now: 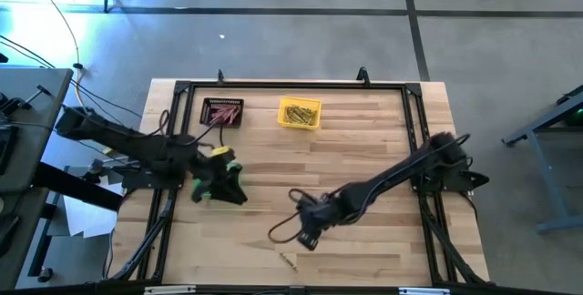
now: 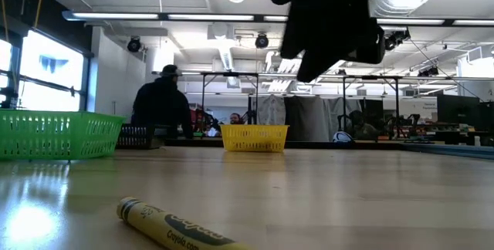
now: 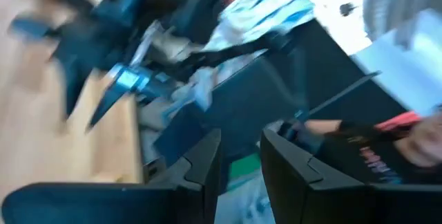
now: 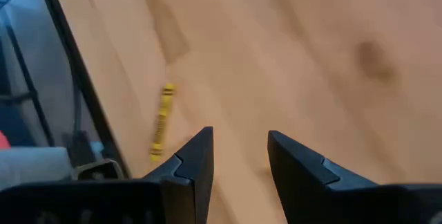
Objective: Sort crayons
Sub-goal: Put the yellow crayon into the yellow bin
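Right gripper (image 4: 238, 162) part open, empty — centre over the yellow crayon (image 4: 162, 122) near the table's (image 1: 364, 140) front edge before descending; left gripper's (image 3: 238, 158) state I can't tell, view blurred.

Wooden table (image 1: 364, 149), black bin (image 1: 222, 112), yellow bin (image 1: 300, 113) (both far side), green bin (image 2: 54, 134), lone yellow crayon (image 1: 288, 259) near front edge.

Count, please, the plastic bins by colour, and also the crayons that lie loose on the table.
Black bin, holding red crayons: 1
Yellow bin, holding yellow crayons: 1
Green bin, at the table's left side under the left arm: 1
Loose yellow crayon on the wood near the front edge: 1
Total: 3 bins and 1 loose crayon, 4 things.
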`<state>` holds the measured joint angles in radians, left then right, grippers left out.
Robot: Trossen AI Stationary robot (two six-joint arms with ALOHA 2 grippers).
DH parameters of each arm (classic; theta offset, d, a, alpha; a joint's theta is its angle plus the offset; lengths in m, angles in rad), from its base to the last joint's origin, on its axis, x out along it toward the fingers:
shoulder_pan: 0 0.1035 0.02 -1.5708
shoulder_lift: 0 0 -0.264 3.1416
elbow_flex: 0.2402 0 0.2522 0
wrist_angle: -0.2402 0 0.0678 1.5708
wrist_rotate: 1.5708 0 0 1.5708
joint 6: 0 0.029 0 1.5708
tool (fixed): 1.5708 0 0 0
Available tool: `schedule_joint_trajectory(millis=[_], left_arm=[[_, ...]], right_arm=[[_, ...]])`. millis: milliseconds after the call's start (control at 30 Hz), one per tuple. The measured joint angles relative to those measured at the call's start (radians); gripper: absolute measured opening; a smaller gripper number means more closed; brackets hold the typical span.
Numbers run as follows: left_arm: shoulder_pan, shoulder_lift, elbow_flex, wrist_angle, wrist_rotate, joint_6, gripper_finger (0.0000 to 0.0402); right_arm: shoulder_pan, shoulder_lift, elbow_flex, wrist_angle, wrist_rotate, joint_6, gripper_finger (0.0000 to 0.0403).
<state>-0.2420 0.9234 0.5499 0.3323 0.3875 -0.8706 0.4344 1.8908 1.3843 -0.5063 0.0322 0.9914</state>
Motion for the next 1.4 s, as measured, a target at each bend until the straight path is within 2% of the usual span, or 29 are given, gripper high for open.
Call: schedule_joint_trajectory(millis=[133, 300, 467, 733, 967, 1400], left_arm=[[-0.119, 0.0, 0.0, 0.164, -0.117, -0.007, 0.0087], [-0.233, 0.0, 0.005, 0.345, -0.24, 0.084, 0.0087], [-0.306, 0.004, 0.057, 0.354, -0.287, 0.158, 0.0087], [-0.381, 0.021, 0.098, 0.346, -0.315, 0.169, 0.0087], [-0.44, 0.021, 0.098, 0.346, -0.323, 0.204, 0.0087], [-0.475, 0.021, 0.098, 0.34, -0.358, 0.255, 0.0087]], right_arm=[[0.036, 0.117, 0.141, -0.057, -0.004, 0.106, 0.0123], [0.065, 0.253, 0.306, -0.157, 0.0, 0.199, 0.0123], [0.079, 0.377, 0.481, -0.286, -0.014, 0.242, 0.0123], [0.079, 0.526, 0.716, -0.36, -0.03, 0.266, 0.0123], [0.086, 0.571, 0.767, -0.472, -0.042, 0.315, 0.0117], [0.124, 0.571, 0.763, -0.397, -0.088, 0.346, 0.0099]])
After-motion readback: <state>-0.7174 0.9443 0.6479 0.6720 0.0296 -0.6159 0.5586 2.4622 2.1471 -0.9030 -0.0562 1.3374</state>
